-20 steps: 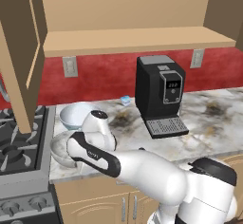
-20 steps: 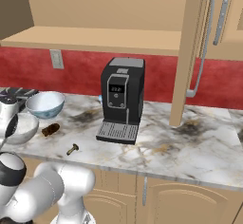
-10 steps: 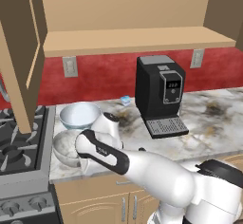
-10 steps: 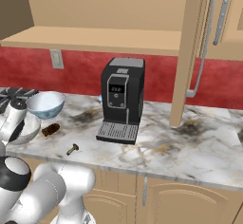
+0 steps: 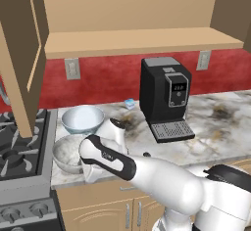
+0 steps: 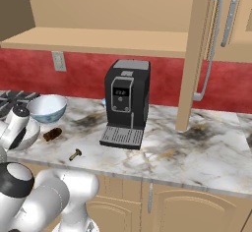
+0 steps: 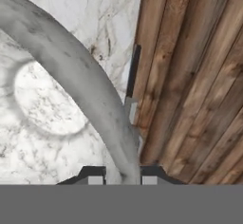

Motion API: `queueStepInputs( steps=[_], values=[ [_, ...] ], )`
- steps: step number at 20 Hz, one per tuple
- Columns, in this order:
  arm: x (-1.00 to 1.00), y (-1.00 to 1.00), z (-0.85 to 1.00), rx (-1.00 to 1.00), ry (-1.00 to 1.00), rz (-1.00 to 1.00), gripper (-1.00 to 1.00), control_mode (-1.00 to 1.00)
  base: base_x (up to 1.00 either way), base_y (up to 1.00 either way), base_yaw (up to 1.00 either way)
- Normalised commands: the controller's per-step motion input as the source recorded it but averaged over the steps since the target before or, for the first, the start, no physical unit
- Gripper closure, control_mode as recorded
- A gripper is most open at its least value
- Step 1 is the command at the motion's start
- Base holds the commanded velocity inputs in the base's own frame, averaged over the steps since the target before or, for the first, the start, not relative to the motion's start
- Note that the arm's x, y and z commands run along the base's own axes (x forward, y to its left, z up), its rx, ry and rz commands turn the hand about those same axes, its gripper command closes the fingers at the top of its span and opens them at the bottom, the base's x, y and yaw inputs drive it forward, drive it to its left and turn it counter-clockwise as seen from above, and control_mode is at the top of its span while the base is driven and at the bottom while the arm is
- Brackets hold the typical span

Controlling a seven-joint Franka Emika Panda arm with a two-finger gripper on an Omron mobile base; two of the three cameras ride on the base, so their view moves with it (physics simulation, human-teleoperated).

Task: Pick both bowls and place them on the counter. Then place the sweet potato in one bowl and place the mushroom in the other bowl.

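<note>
With the jaws straddling the grey bowl's [image 5: 67,152] rim beside the stove [image 5: 19,156], grip undeterminable, withdrawal may drag it off the worktop [image 5: 215,122] edge.

A mottled grey bowl [image 5: 67,151], a pale blue bowl [image 5: 82,118], and a brown-veined white marble counter [image 6: 206,152].

Grey bowl [image 7: 71,71], upper left of hand view: mottled stone look, matt, slightly rough. Counter [image 6: 197,157]: polished veined marble, dark stains. Coffee machine [image 5: 164,98], frame centre: smooth black plastic, ribbed metal drip tray.
</note>
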Motion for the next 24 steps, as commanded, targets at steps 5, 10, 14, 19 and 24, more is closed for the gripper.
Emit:
queueStepInputs(
  steps=[5,10,14,19,24],
  values=[
    [0.00,0.00,0.07,0.00,0.00,0.00,-1.00,-1.00,0.00,0.00,0.00],
    [0.00,0.00,0.25,0.00,0.00,0.00,-1.00,-1.00,0.00,0.00,0.00],
    [-0.02,0.00,0.36,0.00,0.00,0.00,-1.00,-1.00,0.00,0.00,0.00],
    [-0.29,-0.09,0.29,0.00,0.00,0.00,-1.00,-1.00,0.00,0.00,0.00],
    [-0.36,-0.29,0.29,0.00,-0.08,0.00,-1.00,-1.00,0.00,0.00,0.00]
  ],
)
